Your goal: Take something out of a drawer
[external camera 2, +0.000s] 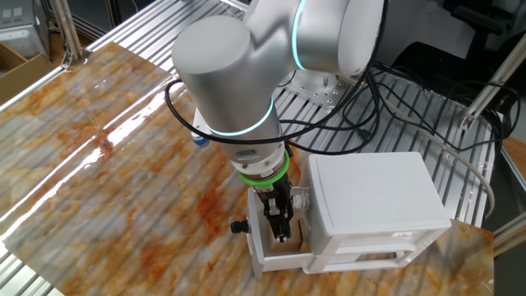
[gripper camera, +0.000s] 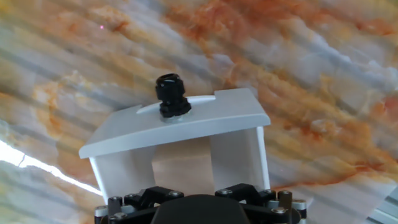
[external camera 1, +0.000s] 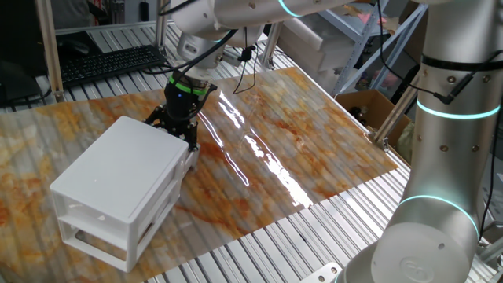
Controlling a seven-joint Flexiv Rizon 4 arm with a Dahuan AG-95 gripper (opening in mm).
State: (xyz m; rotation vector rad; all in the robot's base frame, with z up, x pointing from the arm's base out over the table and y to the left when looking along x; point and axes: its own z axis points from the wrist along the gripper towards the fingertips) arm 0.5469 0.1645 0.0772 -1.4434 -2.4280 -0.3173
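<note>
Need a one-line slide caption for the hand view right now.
Hand camera looks down into the open white drawer, black knob on its front, tan wooden block inside above the gripper body.

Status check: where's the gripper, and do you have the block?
Gripper down inside open drawer. Tan block below the fingers; grasp unconfirmed. Nothing blocking.

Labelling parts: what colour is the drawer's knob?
Black knob, clearest in the hand view.

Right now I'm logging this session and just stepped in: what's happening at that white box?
The robot arm has its gripper lowered into the pulled-out drawer of the white cabinet. In the hand view a pale tan wooden block sits inside the drawer, just ahead of the fingers. Whether the fingers have closed on it can't be told; it hasn't come out yet.
</note>
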